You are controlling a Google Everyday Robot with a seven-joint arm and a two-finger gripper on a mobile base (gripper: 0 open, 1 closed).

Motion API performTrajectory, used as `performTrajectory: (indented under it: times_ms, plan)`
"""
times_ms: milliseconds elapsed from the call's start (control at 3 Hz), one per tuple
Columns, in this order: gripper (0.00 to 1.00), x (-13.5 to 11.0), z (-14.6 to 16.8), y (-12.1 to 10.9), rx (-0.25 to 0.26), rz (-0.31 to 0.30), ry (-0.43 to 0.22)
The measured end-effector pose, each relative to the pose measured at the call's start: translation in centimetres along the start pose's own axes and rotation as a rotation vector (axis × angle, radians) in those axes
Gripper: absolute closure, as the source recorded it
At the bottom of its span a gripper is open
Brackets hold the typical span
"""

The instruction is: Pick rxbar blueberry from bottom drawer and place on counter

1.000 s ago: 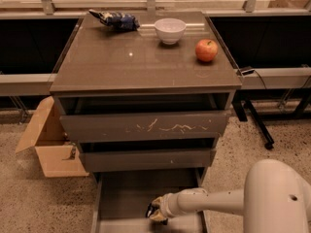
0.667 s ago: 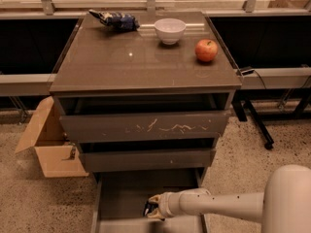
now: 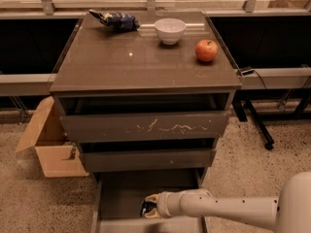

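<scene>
The bottom drawer [image 3: 121, 193] is pulled open at the foot of the cabinet, with a flat grey-brown floor. My gripper [image 3: 148, 207] reaches into it from the right on a white arm, low over the drawer floor near its front. A small dark bar with pale print, the rxbar blueberry [image 3: 146, 209], lies right at the fingertips, mostly covered by them. The counter [image 3: 141, 62] is the glossy grey-brown cabinet top above.
On the counter stand a white bowl [image 3: 170, 30], a red apple [image 3: 206, 50] and a blue-and-white snack bag [image 3: 116, 19]. The scratched-front drawer [image 3: 146, 126] and middle drawer [image 3: 146, 159] stick out slightly. An open cardboard box [image 3: 48, 147] sits on the floor at left.
The gripper has moved upward over the drawer floor, staying at the dark bar. Nothing on the counter has moved.
</scene>
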State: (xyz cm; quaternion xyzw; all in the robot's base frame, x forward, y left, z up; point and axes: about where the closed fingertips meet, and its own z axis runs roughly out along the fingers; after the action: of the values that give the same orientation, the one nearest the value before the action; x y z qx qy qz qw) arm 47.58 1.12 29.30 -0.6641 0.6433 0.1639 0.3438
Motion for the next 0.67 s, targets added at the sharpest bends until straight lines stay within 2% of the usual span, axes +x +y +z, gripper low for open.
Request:
performTrajectory:
  times_ms: [333, 667]
  plan:
    - [0.81, -0.24, 0.06, -0.12, -0.014, -0.004, 0.001]
    - [0.58, -0.25, 0.07, -0.11, -0.015, -0.004, 0.001]
